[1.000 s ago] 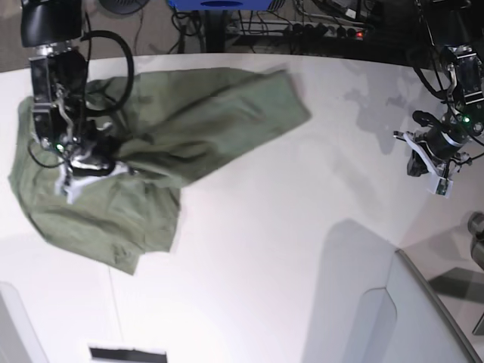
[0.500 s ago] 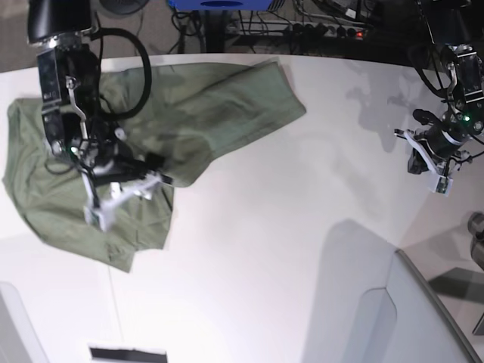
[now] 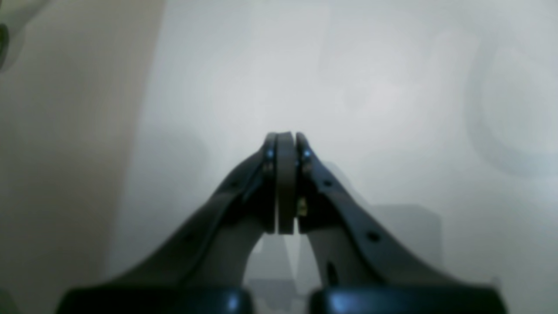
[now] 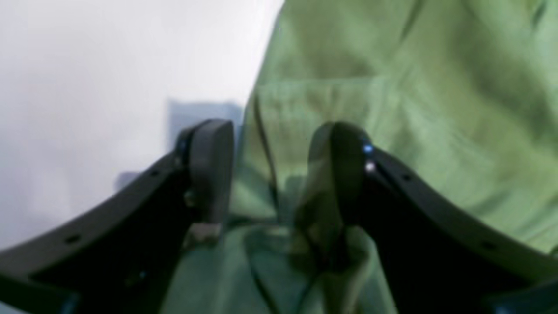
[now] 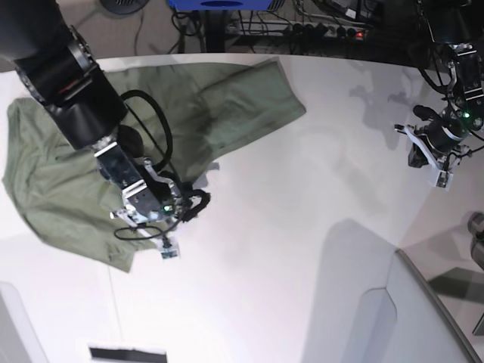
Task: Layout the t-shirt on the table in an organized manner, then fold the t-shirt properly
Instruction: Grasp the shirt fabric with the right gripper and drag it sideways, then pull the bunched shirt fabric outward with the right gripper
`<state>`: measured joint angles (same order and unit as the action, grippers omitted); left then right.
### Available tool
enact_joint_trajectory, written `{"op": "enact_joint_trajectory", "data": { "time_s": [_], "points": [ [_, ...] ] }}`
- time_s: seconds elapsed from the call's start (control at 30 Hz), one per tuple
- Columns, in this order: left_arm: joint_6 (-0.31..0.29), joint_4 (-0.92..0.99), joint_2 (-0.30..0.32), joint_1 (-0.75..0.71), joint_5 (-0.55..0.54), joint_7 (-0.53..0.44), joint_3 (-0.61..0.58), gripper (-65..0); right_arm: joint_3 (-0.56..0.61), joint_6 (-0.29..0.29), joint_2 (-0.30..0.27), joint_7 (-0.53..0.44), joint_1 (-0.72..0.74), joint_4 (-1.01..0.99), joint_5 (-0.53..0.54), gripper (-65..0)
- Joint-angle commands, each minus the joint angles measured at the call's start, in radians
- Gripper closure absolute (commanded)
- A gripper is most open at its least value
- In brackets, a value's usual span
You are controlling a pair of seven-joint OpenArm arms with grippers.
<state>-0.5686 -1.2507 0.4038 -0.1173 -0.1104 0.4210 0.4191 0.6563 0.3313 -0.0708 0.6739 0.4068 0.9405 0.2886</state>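
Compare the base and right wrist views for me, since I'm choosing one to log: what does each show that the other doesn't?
Base only: nearly the whole t-shirt spread loosely over the table's left half, and the left gripper away from it. Right wrist only: the right gripper's jaws apart, with a hemmed edge between them. Both: the green cloth beside bare white tabletop.

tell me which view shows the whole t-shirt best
The base view: the t-shirt shows nearly whole, spread crumpled on the table, partly behind the right arm. The right wrist view shows only blurred green folds beneath the open right gripper. The left wrist view shows none clearly.
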Motion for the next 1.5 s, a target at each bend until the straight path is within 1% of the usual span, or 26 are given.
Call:
{"op": "enact_joint_trajectory", "data": {
  "time_s": [0.0, 0.07, 0.2, 0.23, 0.27, 0.3, 0.33, 0.37, 0.4, 0.43, 0.53, 0.67, 0.73, 0.77, 0.8, 0.87, 0.93, 0.97, 1.07, 1.13, 1.2, 1.27, 1.33, 1.47],
  "points": [
    [0.006, -0.004, 0.02, 0.006, -0.01, -0.018, 0.007, 0.0, -0.005, 0.004, 0.013, -0.016, 0.028, -0.001, -0.039, -35.9],
    [0.006, 0.004, 0.022, 0.006, -0.01, -0.018, 0.007, 0.0, -0.005, 0.004, 0.032, -0.019, 0.028, -0.015, -0.087, -35.7],
    [0.006, 0.01, 0.02, 0.006, -0.01, -0.018, 0.007, 0.0, -0.007, 0.001, 0.033, -0.026, 0.03, -0.044, -0.091, -35.4],
    [0.006, 0.01, 0.019, 0.006, -0.01, -0.018, 0.007, 0.0, -0.007, -0.001, 0.033, -0.026, 0.031, -0.058, -0.091, -34.2],
    [0.006, 0.01, 0.019, 0.008, -0.01, -0.018, 0.007, 0.0, -0.007, -0.001, 0.033, -0.029, 0.034, -0.067, -0.091, -30.6],
    [0.006, 0.01, 0.019, 0.009, -0.01, -0.018, 0.007, 0.0, -0.007, -0.001, 0.033, -0.035, 0.034, -0.071, -0.091, -25.7],
    [0.006, 0.01, 0.017, 0.011, -0.01, -0.018, 0.007, 0.0, -0.007, -0.002, 0.033, -0.041, 0.034, -0.073, -0.091, -19.8],
    [0.006, 0.01, 0.017, 0.011, -0.01, -0.018, 0.007, 0.0, -0.007, -0.002, 0.033, -0.042, 0.034, -0.073, -0.091, -12.2],
    [0.006, 0.01, 0.017, 0.012, -0.01, -0.018, 0.007, 0.0, -0.007, -0.002, 0.033, -0.042, 0.034, -0.074, -0.091, -6.2],
    [0.006, 0.01, 0.017, 0.014, -0.01, -0.018, 0.007, 0.0, -0.007, -0.002, 0.033, -0.042, 0.034, -0.074, -0.091, -4.4],
    [0.006, 0.01, 0.017, 0.015, -0.01, -0.018, 0.007, 0.0, -0.007, -0.002, 0.036, -0.039, 0.036, -0.064, -0.09, -3.8],
    [0.006, 0.01, 0.017, 0.015, -0.01, -0.018, 0.007, 0.0, 0.0, -0.002, 0.056, -0.021, 0.034, 0.021, -0.09, -3.5],
    [0.006, 0.01, 0.017, 0.015, -0.01, -0.018, 0.007, 0.0, -0.005, -0.002, 0.084, 0.0, 0.037, 0.038, -0.09, -4.7],
    [0.006, 0.01, 0.019, 0.015, -0.01, -0.018, 0.007, 0.0, -0.005, -0.002, 0.095, 0.005, 0.048, 0.035, -0.09, -6.3],
    [0.006, 0.01, 0.02, 0.015, -0.01, -0.018, 0.007, 0.0, -0.007, -0.002, 0.099, 0.007, 0.053, 0.031, -0.09, -9.8],
    [0.006, 0.01, 0.02, 0.012, -0.01, -0.018, 0.007, 0.0, -0.007, -0.002, 0.104, 0.007, 0.053, 0.01, -0.09, -19.2],
    [0.006, 0.01, 0.022, 0.009, -0.01, -0.018, 0.007, 0.0, -0.007, -0.002, 0.104, 0.0, 0.054, -0.016, -0.09, -26.9],
    [0.006, 0.01, 0.022, 0.008, -0.01, -0.018, 0.007, 0.0, -0.007, -0.002, 0.104, -0.001, 0.054, -0.025, -0.09, -27.3],
    [0.006, 0.01, 0.024, 0.008, -0.01, -0.018, 0.007, 0.0, -0.007, -0.002, 0.104, -0.003, 0.054, -0.062, -0.09, -21.2],
    [0.006, 0.01, 0.022, 0.006, -0.01, -0.018, 0.007, 0.0, -0.007, -0.002, 0.104, -0.003, 0.056, -0.07, -0.09, -19.2],
    [0.006, 0.01, 0.019, 0.009, -0.01, -0.018, 0.007, 0.0, -0.007, -0.002, 0.104, -0.003, 0.056, -0.067, -0.09, -20.3],
    [0.006, 0.01, 0.019, 0.011, -0.01, -0.018, 0.007, 0.0, -0.005, -0.002, 0.107, -0.003, 0.056, -0.062, -0.09, -22.8],
    [0.006, 0.01, 0.019, 0.011, -0.01, -0.018, 0.007, 0.0, 0.0, -0.002, 0.128, -0.001, 0.056, -0.051, -0.09, -25.8],
    [0.006, 0.01, 0.02, 0.012, -0.01, -0.018, 0.007, 0.0, 0.003, -0.002, 0.147, -0.003, 0.054, -0.007, -0.091, -27.5]
  ]
}}
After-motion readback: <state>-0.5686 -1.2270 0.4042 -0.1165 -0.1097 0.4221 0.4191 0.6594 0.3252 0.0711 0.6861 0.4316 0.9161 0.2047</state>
